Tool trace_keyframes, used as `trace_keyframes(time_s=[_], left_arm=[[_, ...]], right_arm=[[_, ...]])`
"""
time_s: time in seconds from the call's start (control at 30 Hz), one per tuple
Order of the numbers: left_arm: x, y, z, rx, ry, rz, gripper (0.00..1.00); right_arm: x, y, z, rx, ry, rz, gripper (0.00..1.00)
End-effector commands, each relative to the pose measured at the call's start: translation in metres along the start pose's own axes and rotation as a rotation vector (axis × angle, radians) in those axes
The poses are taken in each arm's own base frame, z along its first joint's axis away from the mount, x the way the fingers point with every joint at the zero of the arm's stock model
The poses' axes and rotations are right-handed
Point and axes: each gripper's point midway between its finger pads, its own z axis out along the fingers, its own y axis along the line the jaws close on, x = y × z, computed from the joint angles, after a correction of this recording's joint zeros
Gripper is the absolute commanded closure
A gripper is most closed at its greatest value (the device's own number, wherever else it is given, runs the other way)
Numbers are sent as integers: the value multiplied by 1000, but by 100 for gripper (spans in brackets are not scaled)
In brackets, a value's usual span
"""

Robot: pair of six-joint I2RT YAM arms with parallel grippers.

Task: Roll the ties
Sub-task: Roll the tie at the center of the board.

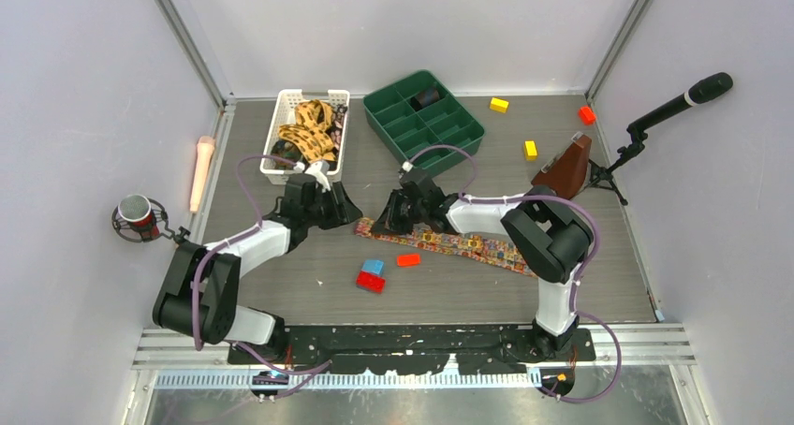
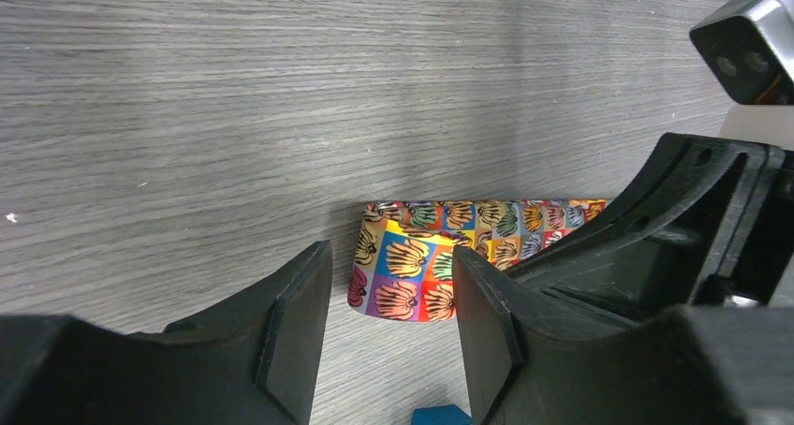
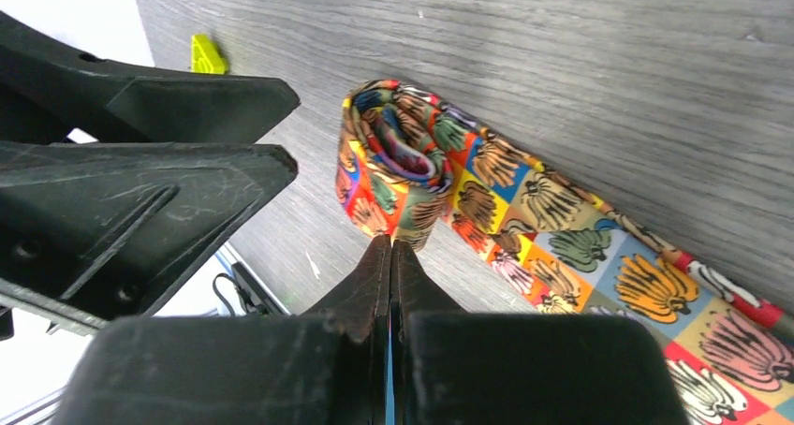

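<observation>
From above, the patterned tie [image 1: 449, 244] lay flat on the table [image 1: 281, 280], stretching from its left end in the middle out to the right under the right arm. More ties [image 1: 309, 130] were heaped in the white basket [image 1: 272, 153] at the back left. The left gripper [image 1: 342, 212] and the right gripper [image 1: 398, 221] were close together at the tie's left end, but this view was too distant to show how their jaws stood. A blue block [image 1: 374, 267] and a red block [image 1: 371, 281] sat just on the near side of the tie. The left wrist camera gave what the overhead could not: its two fingers [image 2: 300, 322] stood well apart with nothing clamped, and the tie's end, curled up into a short roll, lay just beyond the gap between them. The right wrist camera looked into that roll from the other side, showing the loose coil inside. It also showed its own fingers [image 3: 374, 275] pressed flat together with nothing between them, their tips just beside the roll; whether they touched it could not be told.
</observation>
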Motion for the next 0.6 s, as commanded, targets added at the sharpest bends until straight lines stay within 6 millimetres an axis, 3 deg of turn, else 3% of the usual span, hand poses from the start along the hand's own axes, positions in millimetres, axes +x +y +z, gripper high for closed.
trace_keyframes(time_s=[0.0, 0.27, 0.57], left_arm=[[-7, -8, 4, 52, -21, 12, 48], [-4, -4, 5, 34, -6, 22, 48], [7, -8, 13, 81, 49, 27, 41]], right_arm=[[-12, 2, 7, 10, -35, -9, 100], [-14, -7, 10, 50, -47, -10, 100], [-17, -16, 7, 100, -60, -23, 100]])
